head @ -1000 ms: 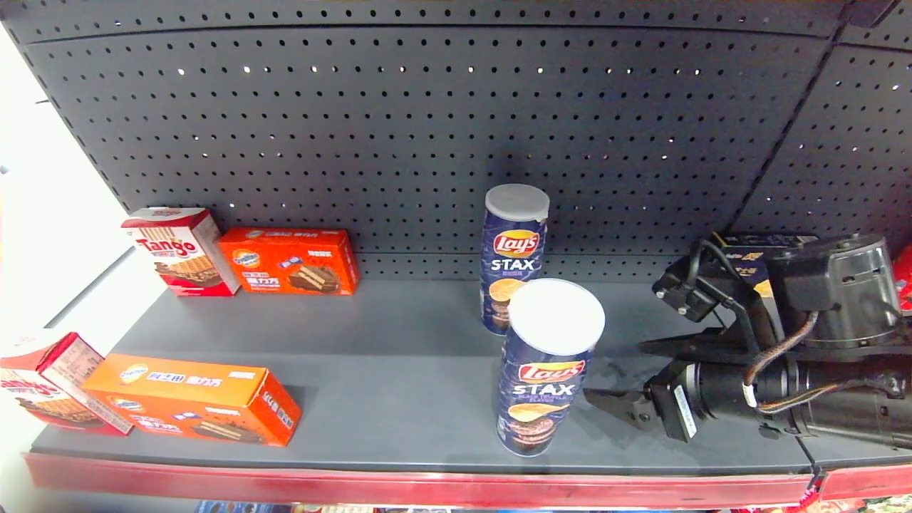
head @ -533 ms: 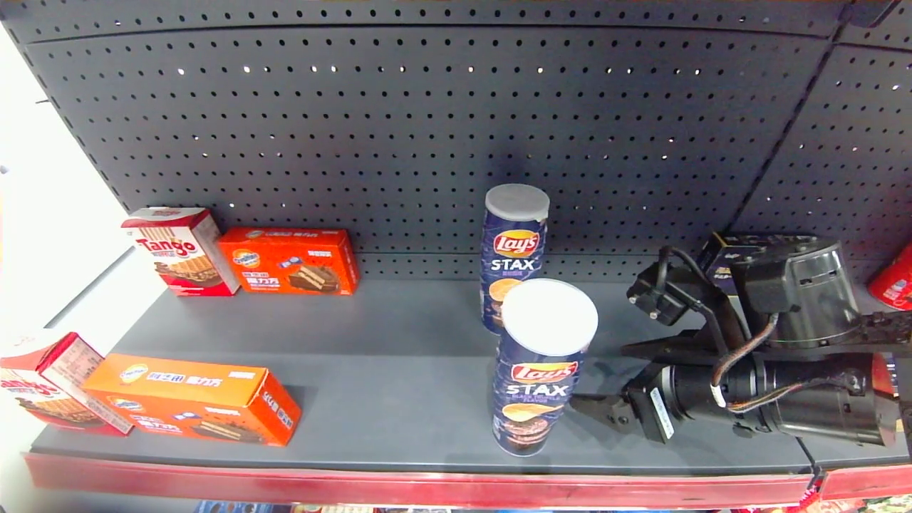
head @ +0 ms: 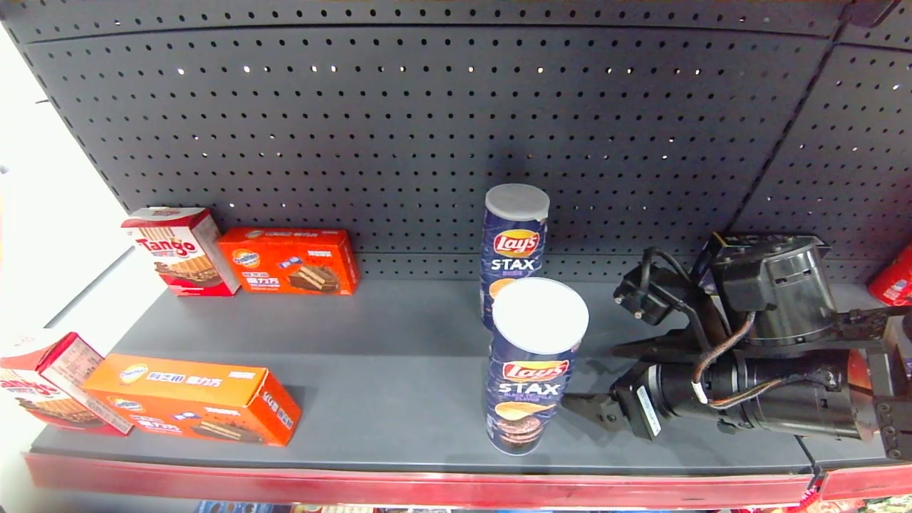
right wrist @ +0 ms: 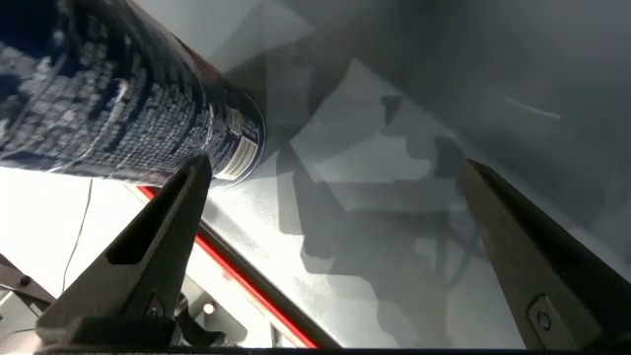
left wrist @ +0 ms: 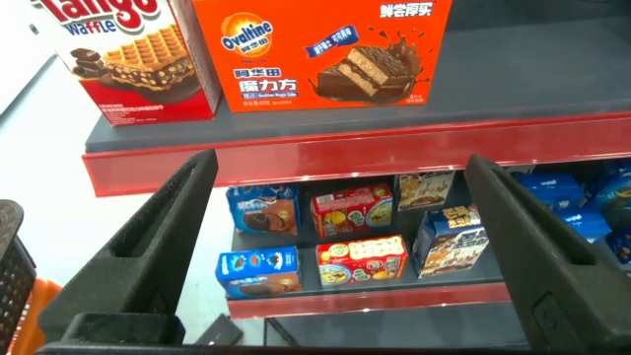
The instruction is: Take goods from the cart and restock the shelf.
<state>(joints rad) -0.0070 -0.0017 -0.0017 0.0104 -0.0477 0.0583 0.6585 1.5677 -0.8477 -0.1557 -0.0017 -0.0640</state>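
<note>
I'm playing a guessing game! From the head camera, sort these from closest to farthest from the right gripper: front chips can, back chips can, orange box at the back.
Starting from the right gripper:
1. front chips can, just to its left.
2. back chips can, straight behind the first, deeper in.
3. orange box at the back, far off to the left.

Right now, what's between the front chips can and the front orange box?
Nothing; the head view shows bare shelf between the front chips can and the front orange box.

1. A shop: dark grey perforated metal back panel [head: 399, 142], grey shelf [head: 399, 356] with red front strip [head: 356, 488].
2. Stocked with orange cardboard snack boxes [head: 288, 260]; the lower shelf [left wrist: 365, 296] holds small packets [left wrist: 353, 212], probably biscuits.
</note>
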